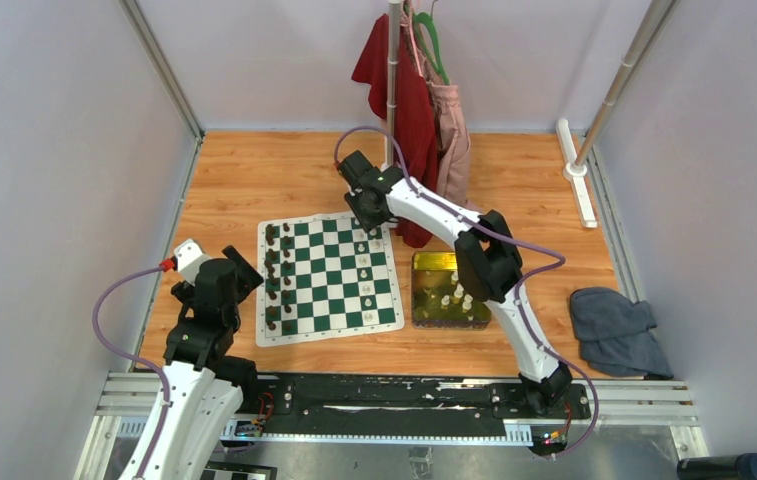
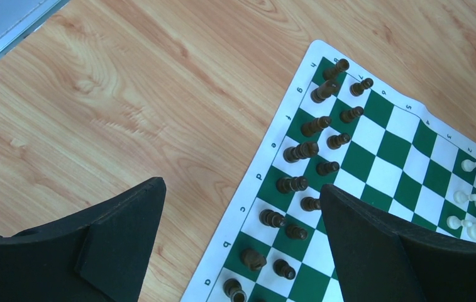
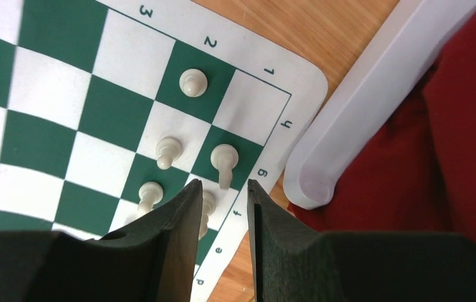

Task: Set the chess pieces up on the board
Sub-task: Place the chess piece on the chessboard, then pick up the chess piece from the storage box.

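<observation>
red garment (image 1: pixel 416 120) hangs at back; grey cloth (image 1: pixel 614 328) far right

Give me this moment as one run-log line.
right tool: slightly open, empty, over board corner by cream pieces | left tool: open, empty, beside dark chessmen | tray: holds more cream pieces

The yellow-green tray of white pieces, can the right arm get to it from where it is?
Probably yes. The tray lies beside the board, under the right arm's own elbow, with nothing else over it; the right gripper only has to pull back.
</observation>
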`<state>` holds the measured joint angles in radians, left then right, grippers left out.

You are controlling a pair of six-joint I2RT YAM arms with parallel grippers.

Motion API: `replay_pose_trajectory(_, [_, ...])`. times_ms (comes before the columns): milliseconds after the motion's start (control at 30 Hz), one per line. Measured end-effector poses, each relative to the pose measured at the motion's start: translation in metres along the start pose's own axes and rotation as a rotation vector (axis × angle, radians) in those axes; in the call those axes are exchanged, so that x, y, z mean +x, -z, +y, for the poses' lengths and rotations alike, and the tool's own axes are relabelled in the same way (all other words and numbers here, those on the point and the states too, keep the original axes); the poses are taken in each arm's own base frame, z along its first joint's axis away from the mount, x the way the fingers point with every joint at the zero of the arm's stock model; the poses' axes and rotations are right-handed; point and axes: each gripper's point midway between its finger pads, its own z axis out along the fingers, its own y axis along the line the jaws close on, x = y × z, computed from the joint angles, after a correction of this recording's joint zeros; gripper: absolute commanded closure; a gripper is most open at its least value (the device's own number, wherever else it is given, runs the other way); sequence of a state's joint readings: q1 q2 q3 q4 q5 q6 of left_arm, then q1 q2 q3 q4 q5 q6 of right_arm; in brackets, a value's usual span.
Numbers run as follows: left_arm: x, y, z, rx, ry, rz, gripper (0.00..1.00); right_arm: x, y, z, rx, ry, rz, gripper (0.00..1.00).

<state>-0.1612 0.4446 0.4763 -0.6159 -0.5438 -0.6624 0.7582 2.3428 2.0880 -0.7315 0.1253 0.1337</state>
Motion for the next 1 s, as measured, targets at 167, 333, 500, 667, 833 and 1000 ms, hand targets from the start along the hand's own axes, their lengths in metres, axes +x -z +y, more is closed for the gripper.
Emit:
replay_pose_trajectory(167, [0.000,0.000,0.000,0.000,0.000,0.000,0.00,-0.016,0.031,-0.003,-0.005,-0.008,-0.060,0.63])
replay_pose_trajectory(333, [0.000,0.000,0.000,0.000,0.000,0.000,0.00,-0.015,0.079,-0.007,-0.007,-0.010,-0.110,0.63])
replay_pose_trajectory(500, [0.000,0.000,0.000,0.000,-0.001,0.001,0.00,0.019,0.121,-0.010,0.003,-0.018,-0.116,0.64])
replay_pose_trajectory(667, [0.000,0.000,-0.001,0.003,0.000,0.001,0.00,0.084,0.148,-0.017,0.025,-0.053,-0.085,0.64])
replay_pose_trajectory(833, [0.001,0.000,-0.002,0.011,0.000,0.006,0.00,0.147,0.161,-0.034,0.076,-0.119,-0.054,0.64])
replay_pose_trajectory(1000, [0.001,0.000,-0.004,0.020,0.002,0.007,0.00,0.176,0.161,-0.045,0.125,-0.163,-0.040,0.63])
